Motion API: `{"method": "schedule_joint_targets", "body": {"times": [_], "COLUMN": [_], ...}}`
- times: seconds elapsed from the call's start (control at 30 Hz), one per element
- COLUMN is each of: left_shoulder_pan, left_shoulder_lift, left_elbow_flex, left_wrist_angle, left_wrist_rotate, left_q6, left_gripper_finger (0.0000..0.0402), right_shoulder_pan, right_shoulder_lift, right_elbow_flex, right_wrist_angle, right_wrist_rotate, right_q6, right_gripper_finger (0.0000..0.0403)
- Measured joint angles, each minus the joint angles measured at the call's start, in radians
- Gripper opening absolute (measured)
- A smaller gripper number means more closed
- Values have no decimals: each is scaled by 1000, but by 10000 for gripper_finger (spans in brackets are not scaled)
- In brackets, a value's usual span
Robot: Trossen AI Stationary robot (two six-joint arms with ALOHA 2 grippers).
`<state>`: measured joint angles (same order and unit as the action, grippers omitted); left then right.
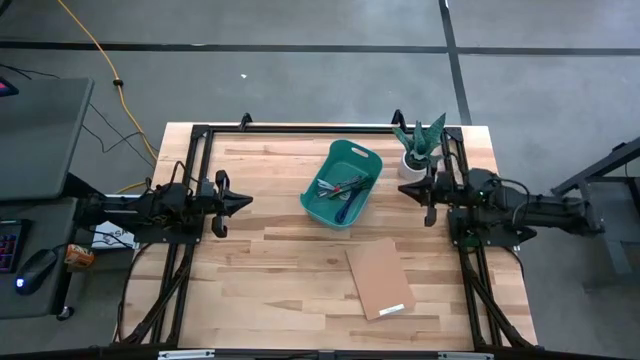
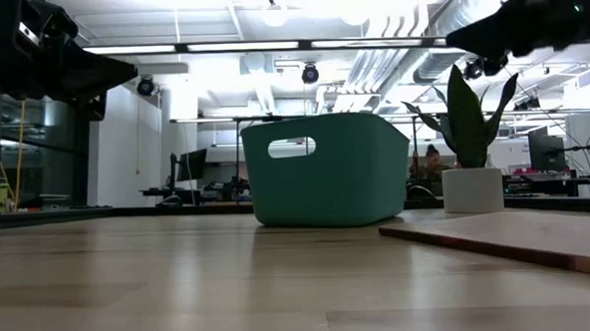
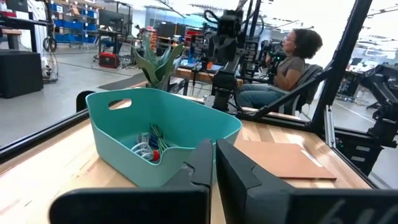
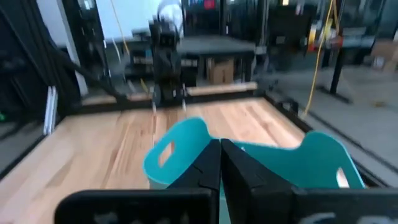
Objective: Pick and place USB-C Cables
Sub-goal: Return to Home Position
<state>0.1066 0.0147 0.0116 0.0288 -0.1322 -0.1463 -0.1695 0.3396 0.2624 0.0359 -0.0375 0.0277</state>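
Pale butcher-block tabletop holds one teal bin between the two pincers, straight ahead of both the left gripper and the right gripper. It is nearer the right one, and its long axis slants across the line joining them. Both pincers are pinched narrow and hold nothing, and the USB-C cables lie heaped inside the bin, so I judge a straight pull-back clears them. Counted: one bin, one cardboard sheet diagonally off the right gripper, one potted plant just beside it; the cables overlap too much to count apart.
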Motion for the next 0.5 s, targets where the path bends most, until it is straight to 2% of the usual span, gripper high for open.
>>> {"method": "schedule_joint_targets", "body": {"times": [0.13,0.33,0.5], "left_shoulder_pan": [0,0,0], "left_shoulder_lift": [0,0,0], "left_elbow_flex": [0,0,0], "left_wrist_angle": [0,0,0], "left_wrist_rotate": [0,-2,-2], "left_q6": [0,0,0], "left_gripper_finger": [2,3,3], "right_shoulder_pan": [18,44,55], "right_shoulder_lift": [-94,-187,-251], "right_elbow_flex": [-115,-191,-243], "right_wrist_angle": [102,108,113], "right_wrist_rotate": [0,7,60], "right_q6": [18,43,25], "right_gripper_finger": [0,0,0]}}
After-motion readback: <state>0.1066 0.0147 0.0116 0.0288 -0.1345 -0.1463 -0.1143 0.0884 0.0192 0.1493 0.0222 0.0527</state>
